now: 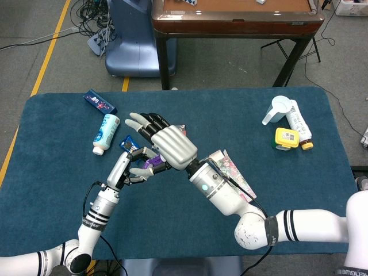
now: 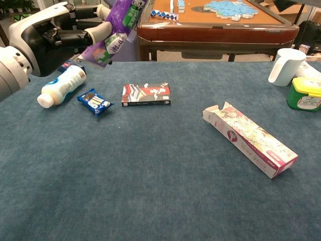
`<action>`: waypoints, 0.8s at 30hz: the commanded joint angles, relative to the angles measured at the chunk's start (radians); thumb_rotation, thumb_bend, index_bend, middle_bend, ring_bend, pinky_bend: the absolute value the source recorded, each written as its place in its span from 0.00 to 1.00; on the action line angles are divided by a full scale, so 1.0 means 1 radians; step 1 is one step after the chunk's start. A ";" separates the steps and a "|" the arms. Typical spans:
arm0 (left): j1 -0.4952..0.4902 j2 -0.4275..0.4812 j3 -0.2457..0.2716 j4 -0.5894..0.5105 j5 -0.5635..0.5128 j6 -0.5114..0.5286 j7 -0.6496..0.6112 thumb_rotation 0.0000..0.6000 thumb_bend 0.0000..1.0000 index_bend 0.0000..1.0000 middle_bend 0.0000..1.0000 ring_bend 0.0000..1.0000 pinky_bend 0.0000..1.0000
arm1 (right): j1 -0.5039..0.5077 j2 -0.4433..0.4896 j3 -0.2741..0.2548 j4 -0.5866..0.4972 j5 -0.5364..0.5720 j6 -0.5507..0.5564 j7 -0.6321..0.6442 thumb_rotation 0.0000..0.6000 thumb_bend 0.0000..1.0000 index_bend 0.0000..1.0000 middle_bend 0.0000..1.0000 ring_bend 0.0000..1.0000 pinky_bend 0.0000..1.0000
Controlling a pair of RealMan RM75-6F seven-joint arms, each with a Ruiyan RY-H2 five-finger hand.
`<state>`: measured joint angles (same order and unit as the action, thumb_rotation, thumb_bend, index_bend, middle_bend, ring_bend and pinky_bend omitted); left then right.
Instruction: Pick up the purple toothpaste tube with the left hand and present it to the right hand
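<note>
Toothpaste tube (image 2: pixel 116 31) — glossy purple, flat — gripped in left hand (image 2: pixel 47 37).

A white bottle (image 2: pixel 62 86) lies on its side at the far left of the blue table (image 2: pixel 160 201), a small blue snack packet (image 2: pixel 95 102) just beside it. Further right lies a red-and-black flat box (image 2: pixel 146 95). A long pink carton (image 2: pixel 249 139), one end open, lies diagonally right of centre. At the far right stand a white cup (image 2: pixel 286 66) and a yellow-lidded green jar (image 2: pixel 304 94).
</note>
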<state>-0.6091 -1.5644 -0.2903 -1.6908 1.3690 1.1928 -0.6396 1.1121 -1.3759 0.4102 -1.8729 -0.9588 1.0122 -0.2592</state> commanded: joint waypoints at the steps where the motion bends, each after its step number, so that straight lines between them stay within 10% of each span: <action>1: 0.000 -0.001 0.000 0.002 -0.001 -0.001 0.000 1.00 0.46 0.59 0.71 0.48 0.48 | 0.003 0.000 0.004 0.005 0.002 -0.003 0.002 0.21 0.10 0.00 0.00 0.00 0.00; 24: 0.001 -0.005 0.006 -0.004 0.006 -0.003 0.006 1.00 0.46 0.59 0.71 0.48 0.48 | 0.035 -0.052 -0.003 0.053 0.019 -0.018 -0.009 0.21 0.10 0.00 0.00 0.00 0.00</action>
<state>-0.6082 -1.5695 -0.2843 -1.6946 1.3749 1.1904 -0.6335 1.1465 -1.4266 0.4081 -1.8206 -0.9404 0.9940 -0.2695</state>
